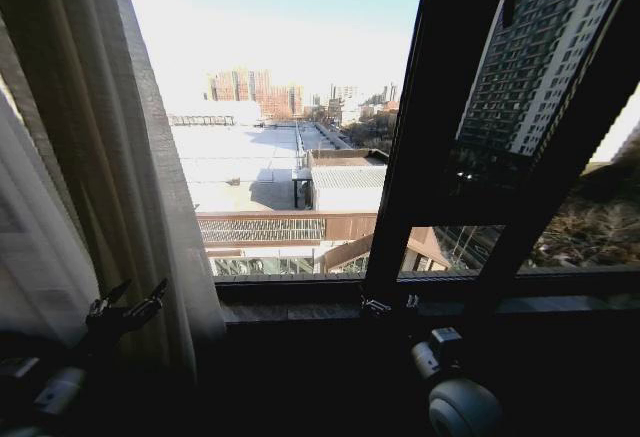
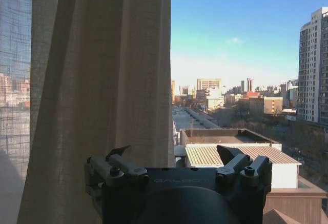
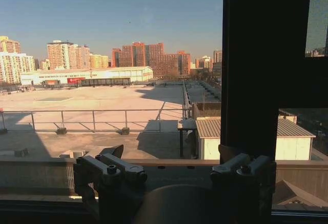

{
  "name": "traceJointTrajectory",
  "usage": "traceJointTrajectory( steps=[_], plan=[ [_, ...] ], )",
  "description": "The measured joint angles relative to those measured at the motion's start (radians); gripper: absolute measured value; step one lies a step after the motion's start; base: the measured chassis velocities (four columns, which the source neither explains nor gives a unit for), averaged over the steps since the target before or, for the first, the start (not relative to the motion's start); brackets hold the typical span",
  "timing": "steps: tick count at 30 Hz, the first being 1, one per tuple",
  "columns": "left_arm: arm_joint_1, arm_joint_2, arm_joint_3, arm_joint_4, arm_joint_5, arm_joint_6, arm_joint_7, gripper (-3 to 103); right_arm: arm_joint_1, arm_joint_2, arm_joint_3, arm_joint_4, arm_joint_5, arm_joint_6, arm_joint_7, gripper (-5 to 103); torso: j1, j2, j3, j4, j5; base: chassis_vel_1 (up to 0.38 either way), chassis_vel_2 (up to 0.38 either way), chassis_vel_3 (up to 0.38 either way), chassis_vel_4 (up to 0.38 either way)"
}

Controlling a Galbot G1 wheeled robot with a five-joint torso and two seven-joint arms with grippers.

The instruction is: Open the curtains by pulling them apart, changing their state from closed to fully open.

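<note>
Head view: pleated woven curtains [image 1: 110,157] gathered left; left hand [image 1: 128,302] and right hand [image 3: 174,157] both spread, empty.

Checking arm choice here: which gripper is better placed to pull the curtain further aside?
Probably the left. The left gripper sits open right beside the curtain; the right gripper faces the dark window frame, away from any fabric.

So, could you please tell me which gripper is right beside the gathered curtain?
The left gripper, open, low beside the curtain; the right gripper faces the dark window frame.
</note>
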Motion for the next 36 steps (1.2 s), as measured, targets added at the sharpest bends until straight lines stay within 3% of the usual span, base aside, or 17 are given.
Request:
traceJointTrajectory(
  steps=[2,6,16,36],
  plan=[
    [0.016,-0.015,-0.012,0.002,-0.002,-0.023,-0.001,99,0.010,-0.024,-0.001,0.001,0.003,-0.004,-0.005,100,0.000,0.000,0.000,0.0004,0.0000,0.000,0.000,0.000,0.000],
    [0.015,-0.030,-0.008,0.015,0.012,-0.031,-0.003,100,0.028,-0.034,-0.008,-0.013,0.001,0.000,-0.021,100,0.000,0.000,0.000,0.0004,0.0000,0.000,0.000,0.000,0.000],
    [-0.005,-0.043,0.020,0.051,0.062,-0.033,-0.005,100,0.039,-0.004,-0.055,-0.069,-0.054,0.058,-0.053,100,0.000,0.000,0.000,0.0002,-0.0001,0.000,0.000,0.000,0.000],
    [-0.025,-0.047,0.021,0.111,0.073,-0.066,0.018,100,0.113,0.011,-0.127,-0.150,-0.103,0.071,-0.060,100,0.001,0.000,0.000,0.0001,-0.0001,-0.076,0.076,0.074,-0.074]
  ],
)
